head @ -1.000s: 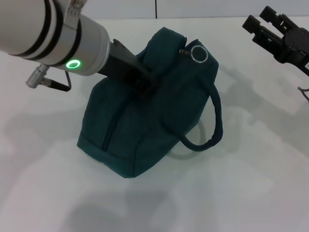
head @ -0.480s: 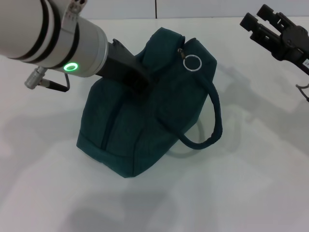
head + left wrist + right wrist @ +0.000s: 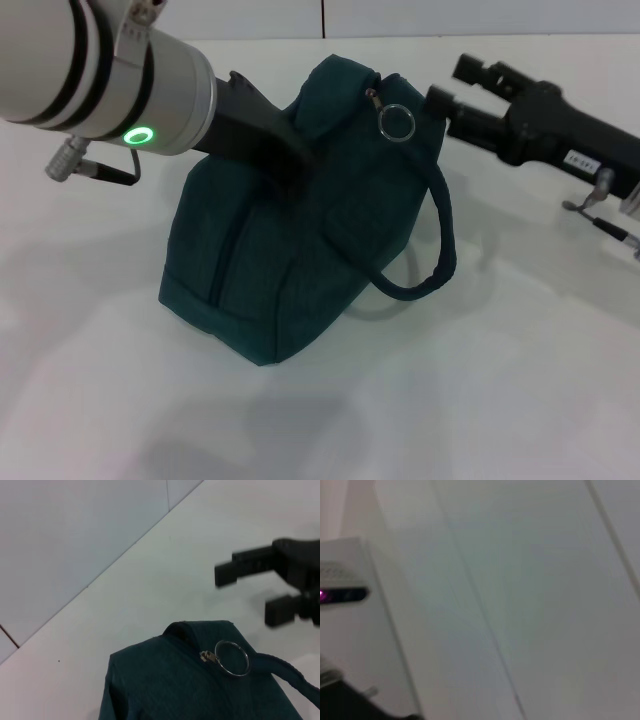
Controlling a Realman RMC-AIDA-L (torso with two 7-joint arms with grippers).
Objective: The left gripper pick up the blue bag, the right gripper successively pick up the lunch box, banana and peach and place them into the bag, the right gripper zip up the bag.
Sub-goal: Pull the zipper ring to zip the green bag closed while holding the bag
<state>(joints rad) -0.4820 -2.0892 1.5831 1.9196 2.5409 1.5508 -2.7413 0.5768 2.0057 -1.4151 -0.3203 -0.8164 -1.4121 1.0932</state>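
Note:
The blue bag (image 3: 300,250) stands tilted on the white table, its top closed and one handle (image 3: 440,250) looping down at the right. My left gripper (image 3: 292,172) is pressed into the fabric at the bag's upper left and is shut on it. The ring zipper pull (image 3: 397,121) hangs at the bag's top end; it also shows in the left wrist view (image 3: 232,658) against the bag's upper right part. My right gripper (image 3: 455,84) is open and empty, just right of the ring, not touching it; it also shows in the left wrist view (image 3: 245,596). The lunch box, banana and peach are out of view.
The white table (image 3: 520,380) stretches in front of and to the right of the bag. A grey wall (image 3: 400,15) runs along the far edge. Thin cables (image 3: 600,215) hang from the right arm. The right wrist view shows only wall and a white device (image 3: 342,595).
My right gripper has moved left, from the far right edge to close beside the zipper ring. The ring has dropped from lying flat to hanging. The left gripper and bag stayed almost still.

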